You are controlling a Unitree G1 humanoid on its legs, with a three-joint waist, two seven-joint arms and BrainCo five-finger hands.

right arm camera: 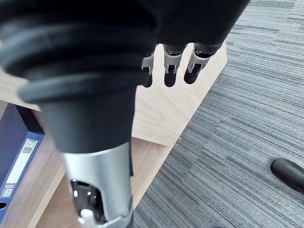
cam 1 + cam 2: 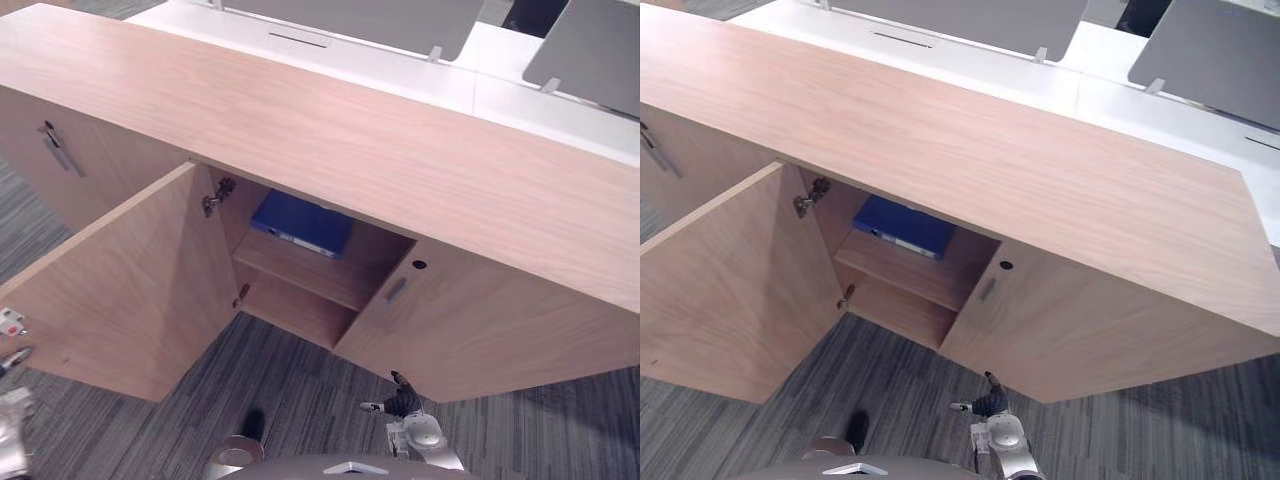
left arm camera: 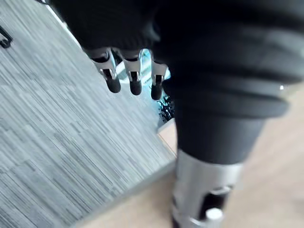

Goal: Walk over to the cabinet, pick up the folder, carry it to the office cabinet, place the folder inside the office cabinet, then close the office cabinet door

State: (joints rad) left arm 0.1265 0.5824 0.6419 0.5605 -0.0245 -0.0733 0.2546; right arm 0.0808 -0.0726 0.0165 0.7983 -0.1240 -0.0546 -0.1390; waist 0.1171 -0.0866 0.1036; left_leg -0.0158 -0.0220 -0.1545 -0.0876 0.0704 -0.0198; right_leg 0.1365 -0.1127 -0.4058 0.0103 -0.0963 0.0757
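Blue folder (image 2: 300, 225) is lying flat on the upper shelf (image 2: 310, 272) inside the office cabinet (image 2: 400, 170), so the placing looks done. The left door (image 2: 130, 290) is standing wide open, probably next to be swung shut. The left hand (image 3: 134, 78) is hanging near that door's outer edge and the right hand (image 1: 168, 66) is hanging low before the cabinet. Both have fingers released and are holding nothing.

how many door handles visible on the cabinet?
2: left handle on the far-left closed door; right handle on the right-hand door beside the opening. The open door may hide a third.
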